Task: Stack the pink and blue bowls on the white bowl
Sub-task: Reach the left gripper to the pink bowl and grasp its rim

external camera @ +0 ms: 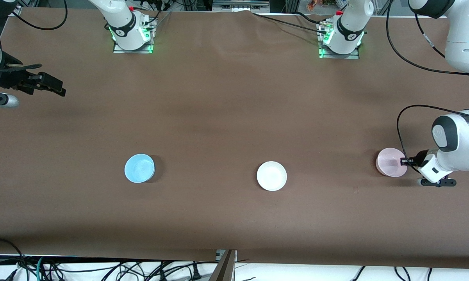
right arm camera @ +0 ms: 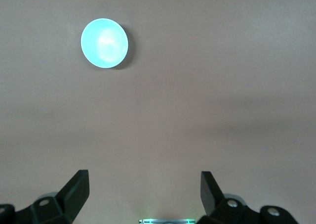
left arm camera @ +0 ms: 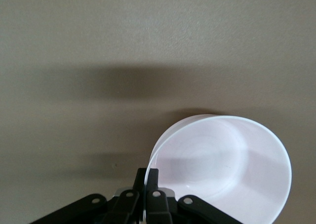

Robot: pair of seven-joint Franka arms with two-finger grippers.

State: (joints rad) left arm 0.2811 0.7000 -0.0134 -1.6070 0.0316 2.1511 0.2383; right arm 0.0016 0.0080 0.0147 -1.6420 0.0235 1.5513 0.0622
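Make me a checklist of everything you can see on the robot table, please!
Surface: brown table cover, a few creases near the bases.
Job's things: blue bowl toward the right arm's end; white bowl in the middle; pink bowl toward the left arm's end. None stacked yet.
Clutter: nothing seen.
Grippers: left gripper shut on the pink bowl's rim; right gripper open, waiting above the table edge.
Cables: black cables at the left arm, more below the table's near edge.
Surroundings: two lit arm bases.

a brown cloth (external camera: 226, 97) covers the table, with black cables (external camera: 101, 269) tangled along its near edge.
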